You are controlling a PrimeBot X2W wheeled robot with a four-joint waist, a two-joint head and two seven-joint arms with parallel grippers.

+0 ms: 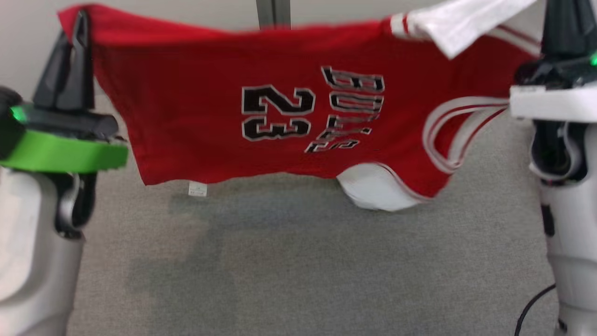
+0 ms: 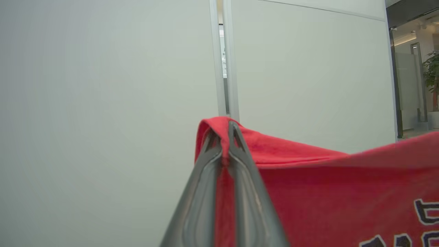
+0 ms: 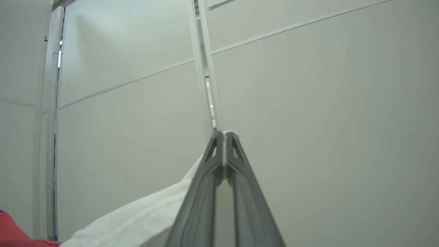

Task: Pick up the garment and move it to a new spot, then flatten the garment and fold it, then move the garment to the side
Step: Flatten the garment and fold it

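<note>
Clamping a red corner of the jersey, the left pincer is closed on cloth; the right pincer is likewise closed on a white edge. The jersey hangs stretched between them, long axis running side to side, apparently clear of the grey table top below. Both arms are raised, pincers pointing up, equally near; lowering it flat looks next.
</note>
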